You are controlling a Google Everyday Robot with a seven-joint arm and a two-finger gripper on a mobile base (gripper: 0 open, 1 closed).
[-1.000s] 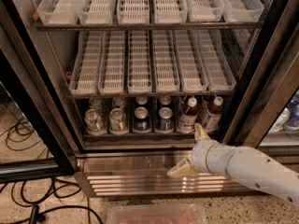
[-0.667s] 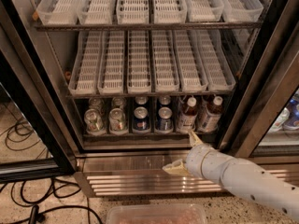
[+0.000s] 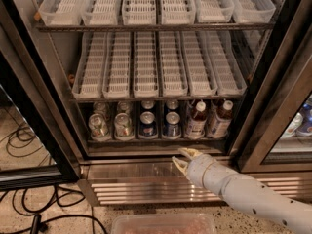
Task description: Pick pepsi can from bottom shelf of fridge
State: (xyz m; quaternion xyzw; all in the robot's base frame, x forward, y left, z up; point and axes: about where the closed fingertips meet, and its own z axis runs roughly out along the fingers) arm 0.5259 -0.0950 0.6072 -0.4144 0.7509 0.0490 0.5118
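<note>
The fridge stands open with its black-framed doors swung aside. On its dark bottom shelf two dark-blue pepsi cans stand side by side in the middle, the second to the right, with more behind. My gripper is open, its pale fingers spread, in front of the shelf's lip and just below and right of the right pepsi can. It holds nothing. My grey arm runs in from the lower right.
Green-and-silver cans stand left on the bottom shelf, white-capped bottles right. White slotted trays fill the upper shelves. A ribbed steel base panel lies below. Black cables lie on the floor left. A clear bin sits at the bottom edge.
My gripper has moved left and slightly down toward the shelf's front lip, closer to the pepsi cans. The cans and bottles have not moved.
</note>
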